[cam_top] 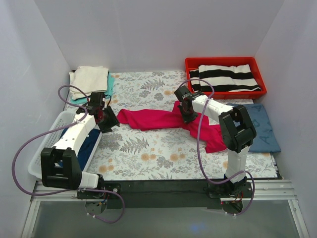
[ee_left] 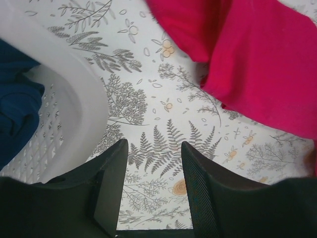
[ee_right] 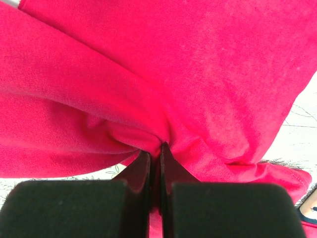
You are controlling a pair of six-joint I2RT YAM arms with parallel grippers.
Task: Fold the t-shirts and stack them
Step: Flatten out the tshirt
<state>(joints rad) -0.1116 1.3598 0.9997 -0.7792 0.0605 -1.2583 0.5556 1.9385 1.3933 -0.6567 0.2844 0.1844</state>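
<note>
A crimson-red t-shirt (cam_top: 148, 119) lies bunched in a long strip across the middle of the fern-print table. My right gripper (cam_top: 187, 118) is shut on a pinched fold of it; in the right wrist view the red t-shirt (ee_right: 198, 74) fills the frame above the closed right gripper (ee_right: 156, 148). My left gripper (cam_top: 111, 124) hovers open just left of the shirt's left end. In the left wrist view the left gripper (ee_left: 153, 145) has only the table print between its fingers, and the red t-shirt (ee_left: 257, 64) lies up to the right. A navy t-shirt (cam_top: 89, 144) sits in the basket.
A white laundry basket (cam_top: 49, 134) stands at the left edge, its rim (ee_left: 74, 99) close beside my left fingers. Cream (cam_top: 89, 76) and teal (cam_top: 110, 84) folded tees lie back left. A red tray (cam_top: 225, 62) holds a striped shirt. A blue-grey shirt (cam_top: 260, 126) lies far right.
</note>
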